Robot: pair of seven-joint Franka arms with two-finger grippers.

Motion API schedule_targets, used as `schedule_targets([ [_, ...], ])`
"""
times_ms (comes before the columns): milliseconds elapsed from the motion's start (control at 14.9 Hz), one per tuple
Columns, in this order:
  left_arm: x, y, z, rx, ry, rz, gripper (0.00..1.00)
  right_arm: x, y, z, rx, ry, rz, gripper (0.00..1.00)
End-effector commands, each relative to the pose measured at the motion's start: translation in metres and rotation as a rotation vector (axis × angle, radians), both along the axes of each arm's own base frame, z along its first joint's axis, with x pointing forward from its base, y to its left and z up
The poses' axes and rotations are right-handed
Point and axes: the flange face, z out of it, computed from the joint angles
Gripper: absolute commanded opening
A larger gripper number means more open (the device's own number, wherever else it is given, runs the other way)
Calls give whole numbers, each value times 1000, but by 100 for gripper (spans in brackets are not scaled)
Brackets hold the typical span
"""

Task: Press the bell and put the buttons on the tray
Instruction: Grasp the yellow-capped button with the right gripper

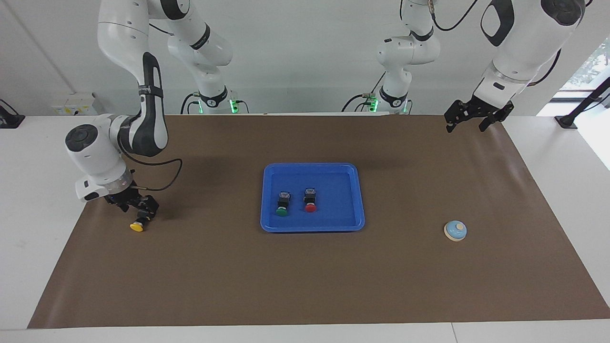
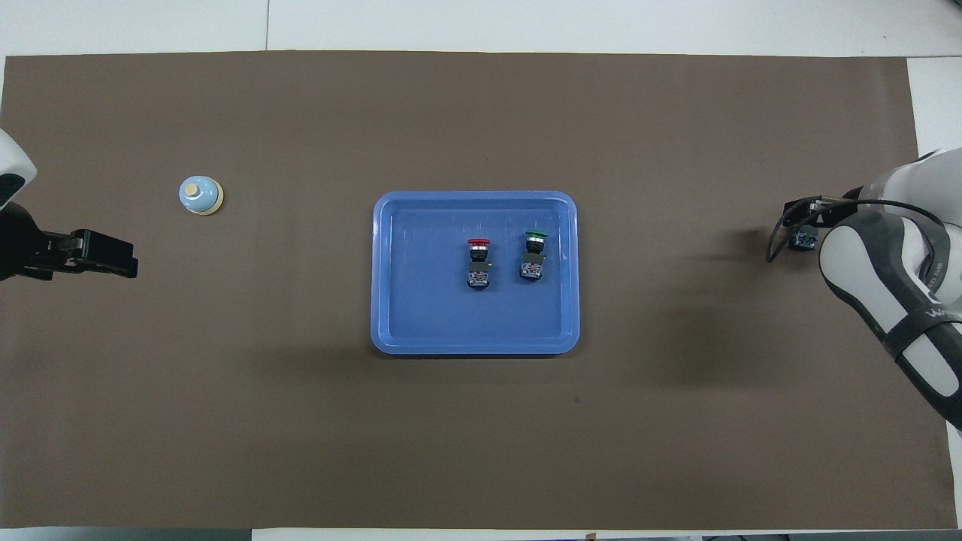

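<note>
The blue tray (image 1: 333,223) (image 2: 391,330) lies mid-mat with the green button (image 1: 282,205) (image 2: 533,252) and the red button (image 1: 310,200) (image 2: 479,263) on their sides in it. The yellow button (image 1: 137,226) lies on the mat at the right arm's end; only its dark body (image 2: 806,239) shows from overhead. My right gripper (image 1: 141,213) is down at it, open, its fingers on either side of the black body. The bell (image 1: 455,230) (image 2: 201,195) stands at the left arm's end. My left gripper (image 1: 468,125) (image 2: 124,259) waits open, raised over the mat's left edge.
A brown mat (image 1: 305,281) (image 2: 481,436) covers the table, with white table edge around it. The right arm's elbow (image 1: 143,128) hangs over the mat near the robots. A cable (image 1: 171,176) loops off the right wrist.
</note>
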Motion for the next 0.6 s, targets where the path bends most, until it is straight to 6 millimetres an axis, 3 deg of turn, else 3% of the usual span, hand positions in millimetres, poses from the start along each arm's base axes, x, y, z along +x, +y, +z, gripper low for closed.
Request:
schedule_targets([
  [0, -2, 0, 5, -18, -15, 14, 100, -16, -8, -10, -9, -25, 26, 99],
  [134, -2, 0, 4, -18, -14, 14, 100, -16, -8, -16, -7, -19, 26, 88],
  [269, -2, 0, 4, -18, -14, 14, 100, -16, -8, -17, -6, -16, 23, 69],
  [537, -2, 0, 4, -18, -14, 14, 100, -15, -3, -17, -4, -10, 34, 0],
])
